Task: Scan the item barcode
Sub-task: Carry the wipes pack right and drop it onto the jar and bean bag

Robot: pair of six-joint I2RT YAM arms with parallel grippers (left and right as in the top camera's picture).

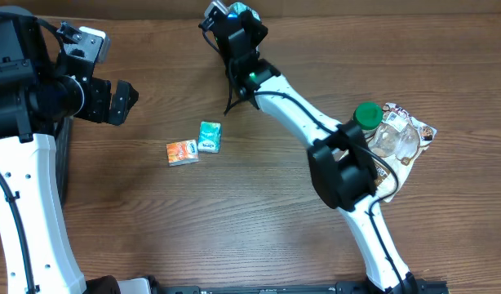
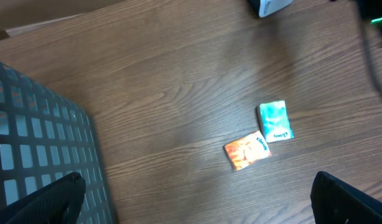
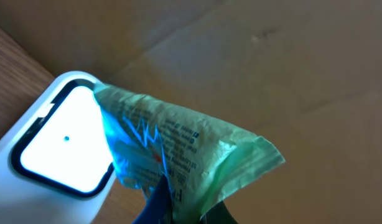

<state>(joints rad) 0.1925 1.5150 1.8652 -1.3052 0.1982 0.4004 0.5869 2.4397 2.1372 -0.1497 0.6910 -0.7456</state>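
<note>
Right wrist showed the right gripper [image 3: 178, 208] clamped on a green packet [image 3: 185, 143], its long axis slanting across the lit scanner [image 3: 54, 149]; the left gripper [image 2: 197, 202] had its jaws wide apart.

The green packet [image 3: 178, 143] is a soft, crinkled pouch of pale green plastic, printed in blue with small lines of text and a touch of red. It is held up, pinched at its lower edge by the right gripper [image 3: 188, 211], its printed face slack and creased — one corner juts out to the right. In the right wrist view its left side overlaps the scanner [image 3: 60, 146] (a white, rounded housing with a dark-rimmed window), and that window glows bright white.
</note>
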